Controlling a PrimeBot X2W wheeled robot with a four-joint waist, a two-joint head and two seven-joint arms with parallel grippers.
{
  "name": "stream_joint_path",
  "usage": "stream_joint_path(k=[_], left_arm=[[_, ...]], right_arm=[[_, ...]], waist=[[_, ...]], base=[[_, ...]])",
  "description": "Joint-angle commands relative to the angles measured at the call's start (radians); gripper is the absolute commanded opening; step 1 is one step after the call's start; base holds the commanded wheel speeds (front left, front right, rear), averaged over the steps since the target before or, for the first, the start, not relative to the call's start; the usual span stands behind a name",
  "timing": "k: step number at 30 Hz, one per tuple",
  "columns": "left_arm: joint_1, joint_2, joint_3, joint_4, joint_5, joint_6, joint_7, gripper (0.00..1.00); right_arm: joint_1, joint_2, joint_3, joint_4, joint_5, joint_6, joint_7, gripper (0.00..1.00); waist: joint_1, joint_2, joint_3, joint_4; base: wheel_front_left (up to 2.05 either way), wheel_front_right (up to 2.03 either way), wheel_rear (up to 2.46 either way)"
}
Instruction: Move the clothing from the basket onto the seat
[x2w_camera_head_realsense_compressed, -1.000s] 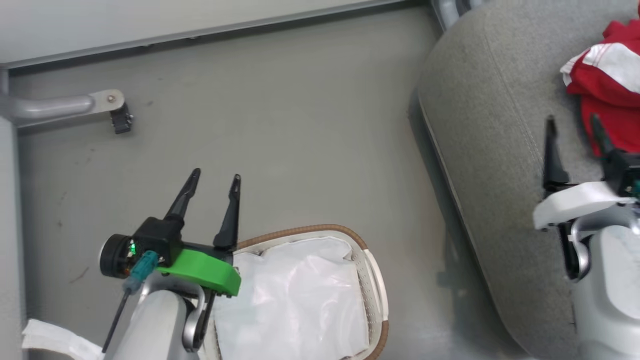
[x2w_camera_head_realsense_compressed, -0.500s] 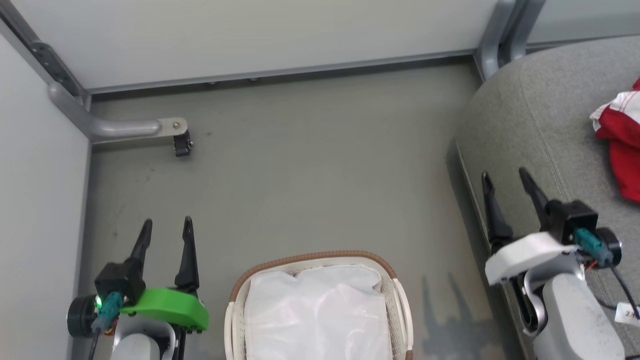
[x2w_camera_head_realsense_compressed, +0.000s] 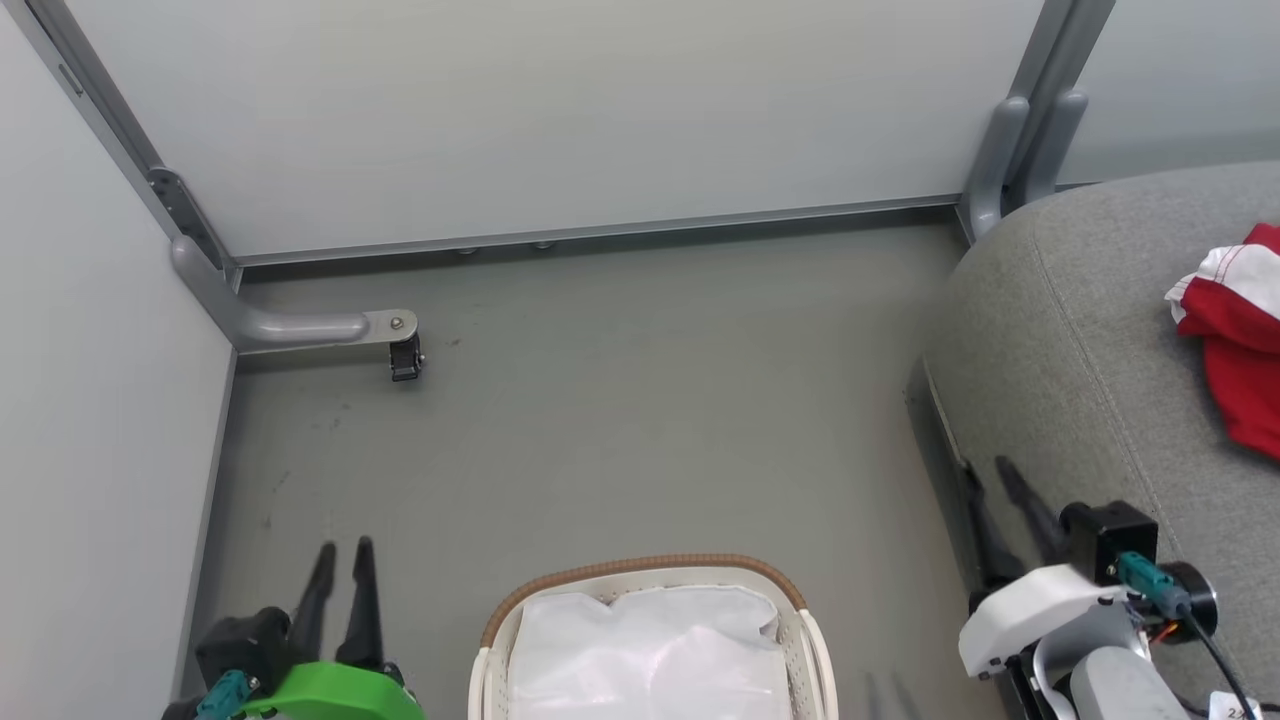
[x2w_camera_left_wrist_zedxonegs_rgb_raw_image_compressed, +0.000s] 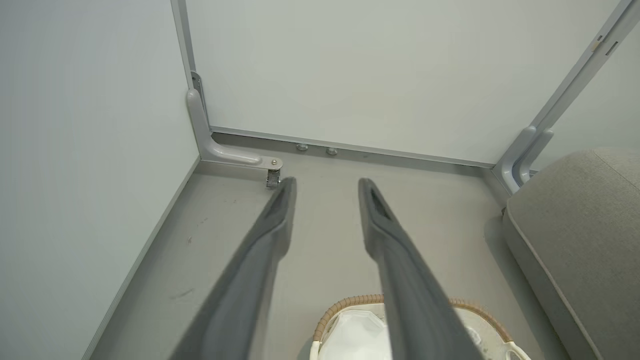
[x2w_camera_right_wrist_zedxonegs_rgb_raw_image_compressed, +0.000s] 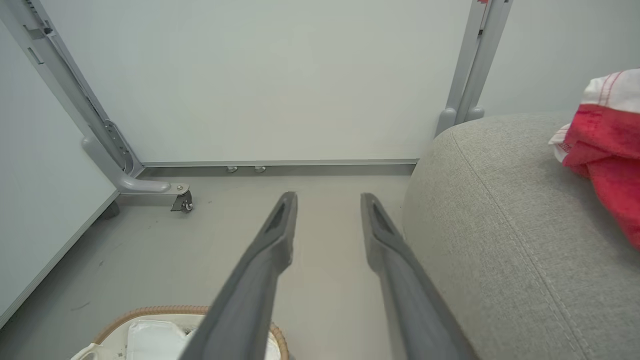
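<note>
Well back from the left edge of the seat (x2w_camera_head_realsense_compressed: 1080, 380), the clothing (x2w_camera_head_realsense_compressed: 1235, 350) is found heaped, nearer the right gripper (x2w_camera_head_realsense_compressed: 985, 470) than the left gripper (x2w_camera_head_realsense_compressed: 344, 546), both being held spread and empty, while the basket (x2w_camera_head_realsense_compressed: 640, 572) between them is seen lined with white cloth (x2w_camera_head_realsense_compressed: 640, 650).

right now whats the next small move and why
Probably tip the head down a little to check the rest of the basket. The part in view holds just the white liner, the red clothing lies on the seat, and the left claw and right claw are open and empty, so the job looks done, but the basket's near end is cut off.
</note>
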Motion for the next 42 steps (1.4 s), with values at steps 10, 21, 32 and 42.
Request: stream_joint_path(k=[10, 21, 32, 42], left_arm=[[-0.007, -0.001, 0.018, -0.011, -0.159, 0.000, 0.045, 0.00], [-0.019, 0.000, 0.038, -0.034, -0.337, -0.001, 0.096, 0.00], [-0.031, 0.000, 0.056, -0.053, -0.493, -0.001, 0.141, 0.00], [-0.038, 0.001, 0.070, -0.069, -0.619, -0.001, 0.176, 0.00]], right_arm=[[0.004, 0.001, -0.021, -0.006, 0.176, 0.000, 0.053, 0.00], [0.017, 0.000, -0.028, -0.037, 0.377, 0.000, 0.097, 0.00], [0.023, -0.001, -0.040, -0.060, 0.554, 0.000, 0.141, 0.00], [0.028, -0.002, -0.049, -0.077, 0.695, 0.000, 0.176, 0.00]], waist=[[0.0001, 0.0000, -0.004, 0.003], [0.0001, 0.0000, -0.010, 0.007], [0.0001, 0.0000, -0.015, 0.011], [0.0001, 0.0000, -0.019, 0.014]], base=[[0.00, 0.00, 0.00], [0.00, 0.00, 0.00], [0.00, 0.00, 0.00], [0.00, 0.00, 0.00]])
